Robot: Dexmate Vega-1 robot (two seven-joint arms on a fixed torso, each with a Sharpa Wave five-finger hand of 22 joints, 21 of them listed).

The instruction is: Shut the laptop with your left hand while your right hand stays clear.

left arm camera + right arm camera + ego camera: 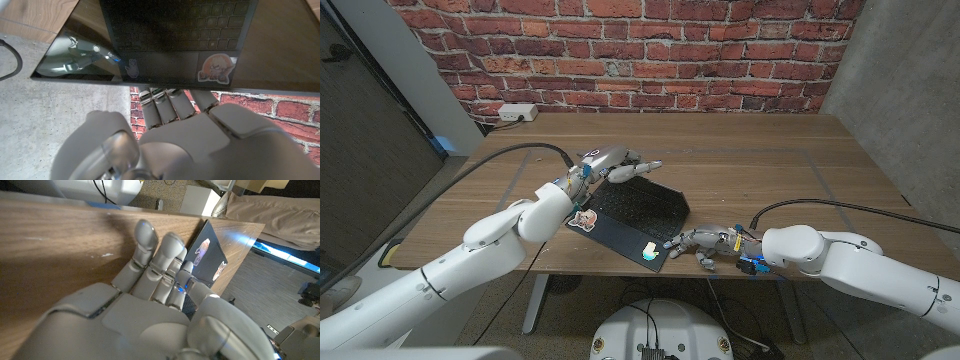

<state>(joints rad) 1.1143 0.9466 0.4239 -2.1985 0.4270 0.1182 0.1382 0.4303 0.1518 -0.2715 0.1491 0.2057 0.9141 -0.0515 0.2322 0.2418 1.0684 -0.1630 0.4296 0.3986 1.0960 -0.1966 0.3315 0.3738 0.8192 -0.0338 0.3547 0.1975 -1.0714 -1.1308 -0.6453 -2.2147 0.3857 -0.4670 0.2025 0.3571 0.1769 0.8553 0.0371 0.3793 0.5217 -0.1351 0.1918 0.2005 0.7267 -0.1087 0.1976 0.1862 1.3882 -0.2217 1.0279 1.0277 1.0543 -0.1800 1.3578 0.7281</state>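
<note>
1. The left hand (616, 164) is pressing on the top edge of the laptop (630, 215) lid, fingers together, grasping nothing.
2. The right hand (703, 243) is sitting just beside the laptop's near corner, holding nothing, fingers loosely extended.
3. A white socket box (518, 113) is lying far beyond the left hand, by the brick wall (640, 50).

wooden table (800, 160), laptop (630, 222) on its near edge
</note>
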